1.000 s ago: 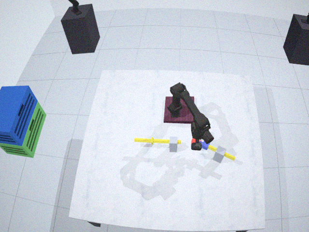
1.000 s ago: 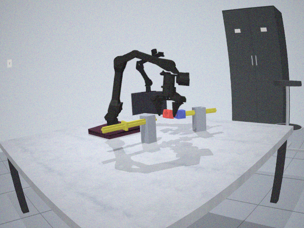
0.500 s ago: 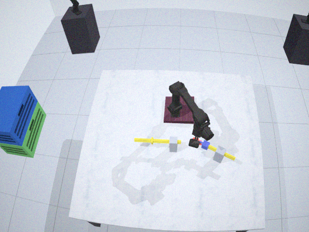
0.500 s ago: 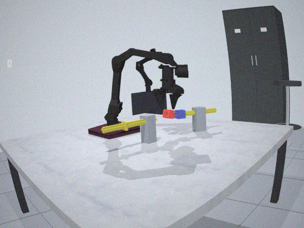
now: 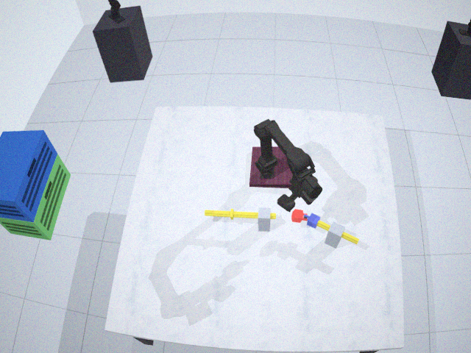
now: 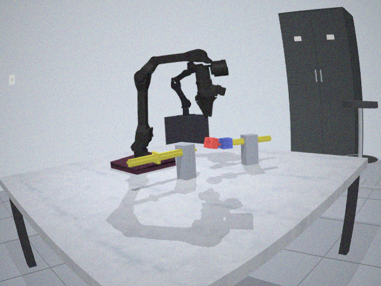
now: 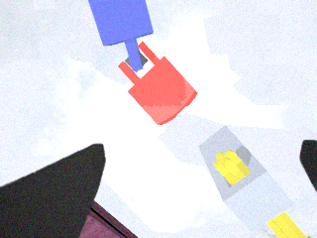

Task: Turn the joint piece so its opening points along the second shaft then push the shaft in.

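The red joint piece (image 5: 297, 215) (image 6: 211, 142) (image 7: 160, 91) hangs by its prongs at the blue fork (image 5: 313, 220) (image 6: 225, 143) (image 7: 121, 20) on the fixed yellow shaft (image 5: 350, 237) (image 6: 264, 138). Its free end faces the second yellow shaft (image 5: 216, 213) (image 6: 141, 159) (image 7: 233, 168) and looks in line with it. That shaft, with a collar, runs through the left grey block (image 5: 264, 223) (image 6: 186, 162) (image 7: 258, 198); a gap separates its tip from the red piece. My gripper (image 6: 209, 115) (image 7: 199, 151) is open and empty, above the joint piece, touching nothing. In the top view the arm hides its fingertips.
The right grey block (image 5: 333, 237) (image 6: 249, 151) bears the fixed shaft. The arm's dark red base plate (image 5: 271, 181) (image 6: 122, 167) lies behind the second shaft. Blue and green crates (image 5: 23, 167) stand on the floor at the left.
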